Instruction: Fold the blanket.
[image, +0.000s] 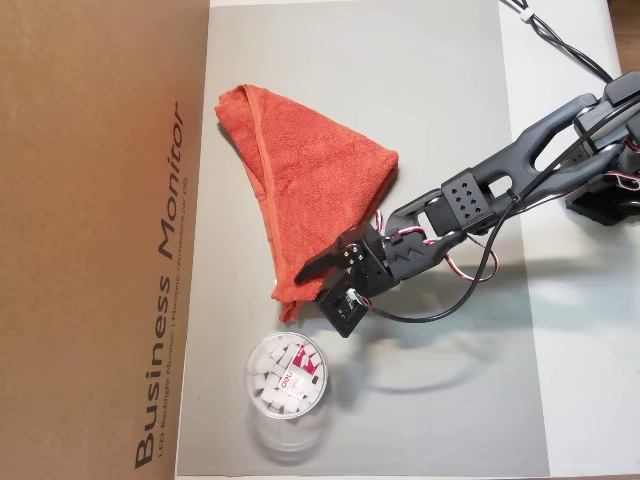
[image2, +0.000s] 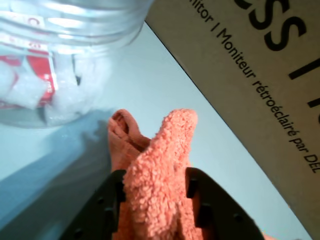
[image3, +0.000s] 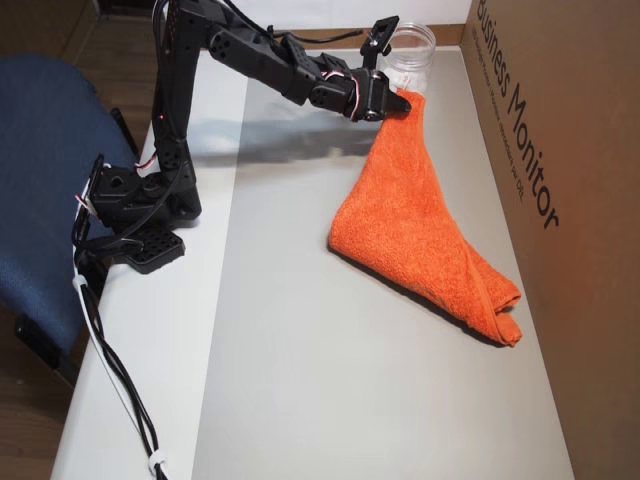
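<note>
- claw (image2: 152, 200) clenched on a corner of the blanket (image: 300, 170), black fingers (image2: 102, 205) pressed against either side of a tuft of orange-red terry in the wrist view.
- in an overhead view, claw (image3: 398, 103) held up above the grey surface (image3: 300, 360), pinched corner lifted, rest of the blanket (image3: 420, 240) draped down from it in a long triangular sheet.
- far end of the blanket still lying on the surface, bunched into folds near the cardboard box (image3: 560, 200) in that same view.
- seen from the other overhead camera, blanket spread as a rough triangle on the grey surface (image: 450, 120), wide end toward the top, narrow end gathered at the claw (image: 305, 272); hemmed edge band visible along its left side.
- clear round tub (image: 287, 375) stood just below the gripped corner in that view, filled with small white pieces and a red-and-white label; close to the claw, contact impossible to tell.
- in the wrist view, tub (image2: 60, 55) loomed large and blurred at upper left, with the blanket tip (image2: 172, 125) poking up between the fingers.
- cardboard box (image: 100, 240) flat along the left edge of the surface, printed "business monitor"; same lettering partly readable on the box (image2: 260, 75) in the wrist view.
- black arm (image3: 180, 120) reached from its base at the surface's edge, beside a blue chair (image3: 40, 180), across to the blanket corner; cables (image3: 115, 380) trailed off the base.
</note>
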